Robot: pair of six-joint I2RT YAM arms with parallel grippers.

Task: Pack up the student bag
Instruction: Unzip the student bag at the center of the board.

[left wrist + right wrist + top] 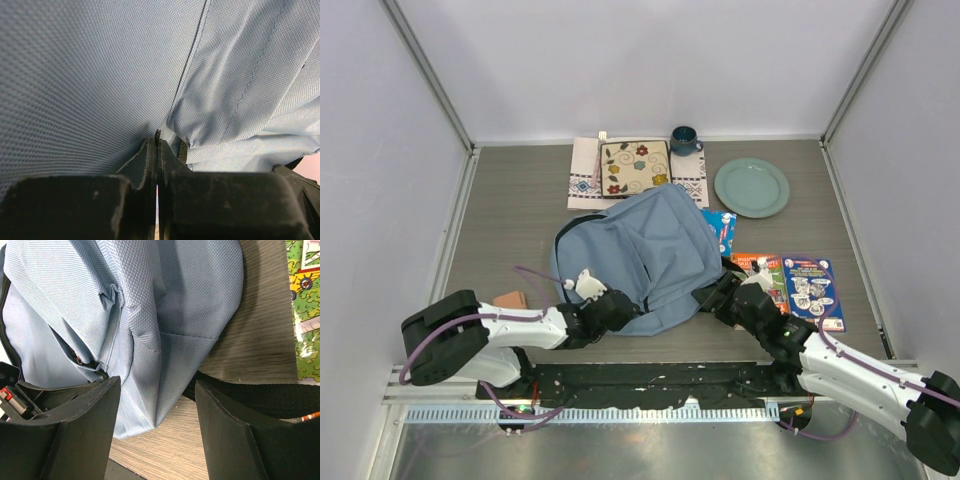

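The light-blue student bag [650,250] lies flat in the middle of the table; its fabric fills the left wrist view [100,65] and the right wrist view [165,300]. My left gripper [620,308] is at the bag's near left edge, shut on a small dark zipper pull [158,134]. My right gripper [715,292] is open at the bag's near right corner, its fingers [75,430] straddling the corner of the fabric just above the table. A black strap [260,395] runs under the right finger.
Two picture books [760,272] [812,290] lie right of the bag, another [722,228] partly under it. A teal plate [751,187], a dark mug [684,139], a flowered square plate [635,167] on a white cloth mat [584,178] stand behind. A pink block [510,299] lies left.
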